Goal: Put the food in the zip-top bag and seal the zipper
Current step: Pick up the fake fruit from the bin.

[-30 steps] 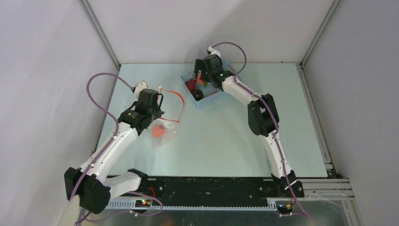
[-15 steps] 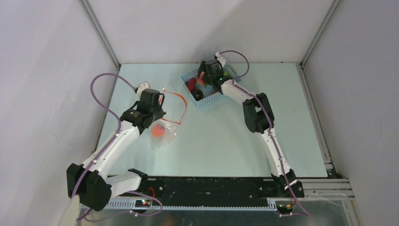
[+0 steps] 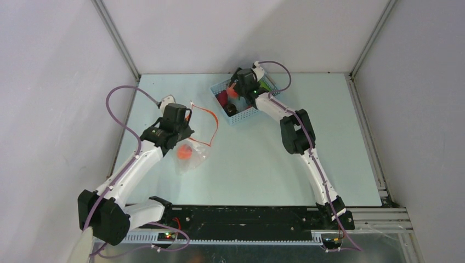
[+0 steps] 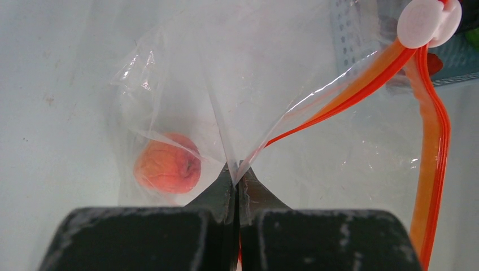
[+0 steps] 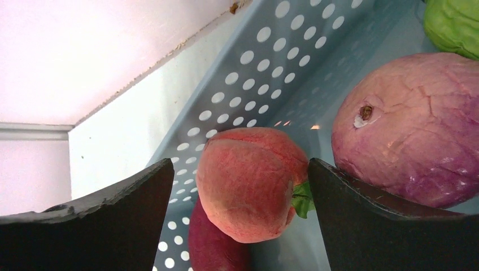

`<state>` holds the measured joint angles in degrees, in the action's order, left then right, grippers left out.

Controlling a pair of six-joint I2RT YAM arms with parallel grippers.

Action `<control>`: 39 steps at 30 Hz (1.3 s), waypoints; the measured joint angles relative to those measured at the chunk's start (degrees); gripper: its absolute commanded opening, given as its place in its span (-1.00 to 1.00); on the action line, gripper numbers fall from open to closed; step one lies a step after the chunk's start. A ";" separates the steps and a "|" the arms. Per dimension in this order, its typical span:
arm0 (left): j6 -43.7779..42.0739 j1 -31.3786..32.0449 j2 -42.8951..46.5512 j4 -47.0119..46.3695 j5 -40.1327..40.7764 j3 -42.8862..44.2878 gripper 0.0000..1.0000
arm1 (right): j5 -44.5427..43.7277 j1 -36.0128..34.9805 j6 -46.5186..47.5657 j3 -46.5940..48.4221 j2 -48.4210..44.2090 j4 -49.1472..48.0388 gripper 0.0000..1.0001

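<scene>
The clear zip-top bag (image 3: pixel 193 149) lies on the left of the table, its mouth held up. My left gripper (image 4: pixel 237 172) is shut on the bag's thin edge right at the red-orange zipper (image 4: pixel 339 99). The zipper's white slider (image 4: pixel 421 22) sits at the far end. One orange-red piece of food (image 4: pixel 168 167) lies inside the bag. My right gripper (image 5: pixel 240 169) is down in the blue basket (image 5: pixel 265 68), open around a peach-coloured fruit (image 5: pixel 248 186). The right finger is at its green leaf and the left finger stands apart.
Beside the peach in the basket (image 3: pixel 245 116) lie a purple piece (image 5: pixel 406 124), a green one (image 5: pixel 454 22) and a dark red one (image 5: pixel 212 243) underneath. The enclosure's back wall stands just behind the basket.
My right gripper has dropped lower into the basket, and its jaws have narrowed slightly. The left arm and the bag have barely moved.
</scene>
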<state>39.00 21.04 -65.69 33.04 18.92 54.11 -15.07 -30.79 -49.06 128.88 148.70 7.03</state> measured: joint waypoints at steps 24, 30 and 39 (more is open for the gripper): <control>0.02 -0.61 -0.66 -0.85 -1.18 0.00 -1.00 | 4.15 0.15 -11.45 1.75 2.71 3.74 0.51; 0.02 -0.72 -0.63 -0.83 -1.20 0.00 -1.00 | 5.07 0.31 -12.11 1.75 2.73 3.43 -0.05; 0.02 -0.79 -0.63 -0.90 -1.84 0.00 -1.00 | 5.01 0.39 -6.27 -13.97 -6.19 -6.03 -0.42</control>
<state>39.03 20.25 -66.32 32.14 17.08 54.11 -10.07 -30.39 -55.33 114.91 142.52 0.99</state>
